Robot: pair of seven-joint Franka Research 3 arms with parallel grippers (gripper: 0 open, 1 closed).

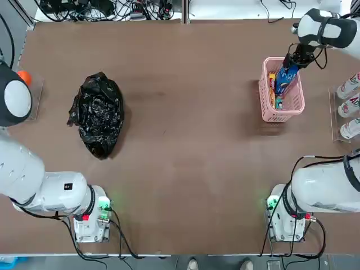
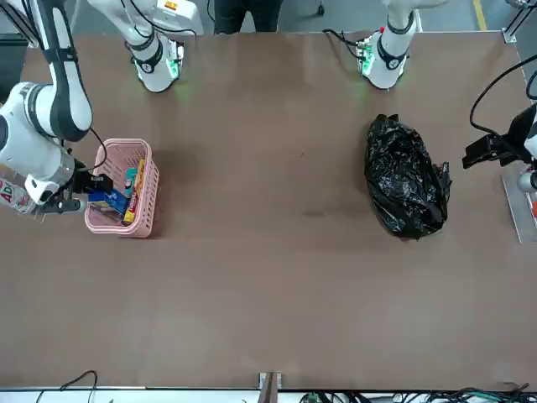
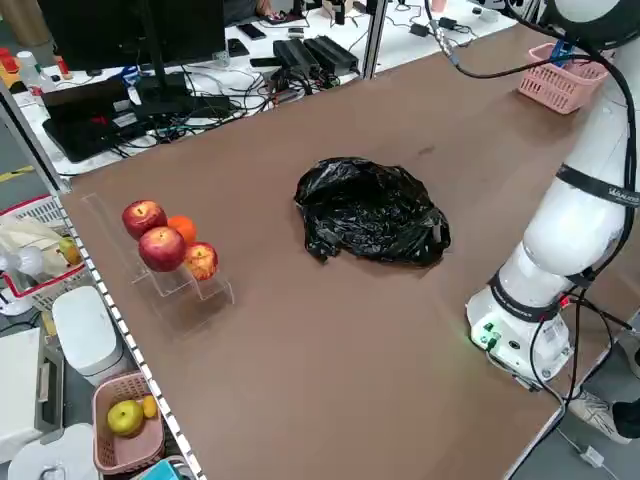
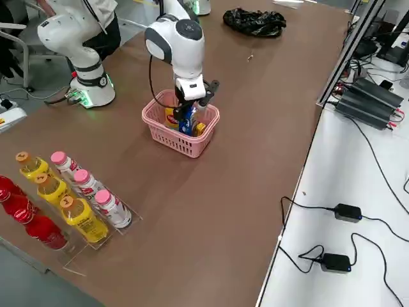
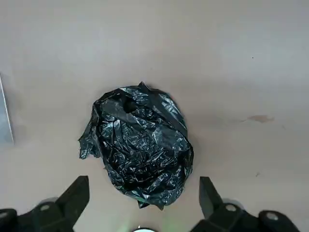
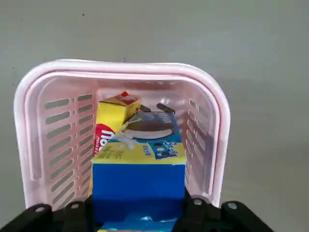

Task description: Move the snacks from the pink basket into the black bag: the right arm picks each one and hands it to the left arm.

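The pink basket [image 1: 264,90] stands at the table's far right. My right gripper [image 1: 293,62] hangs over it, shut on the upper end of a blue snack packet [image 1: 285,79]. The packet stands on end with its lower part inside the basket walls [image 6: 212,121]. In the right wrist view the blue packet [image 6: 139,186] fills the gap between the fingers. A yellow snack [image 6: 108,121] and a small teal one [image 1: 279,103] lie in the basket. The black bag [image 1: 98,112] sits crumpled at the left. My left gripper [image 5: 144,193] hovers open above the bag's near side, holding nothing.
A rack of bottles [image 1: 350,104] stands just right of the basket, at the table's right edge. A clear rack with apples and an orange [image 3: 165,245] sits at the left edge. Open brown tabletop [image 1: 191,124] stretches between bag and basket.
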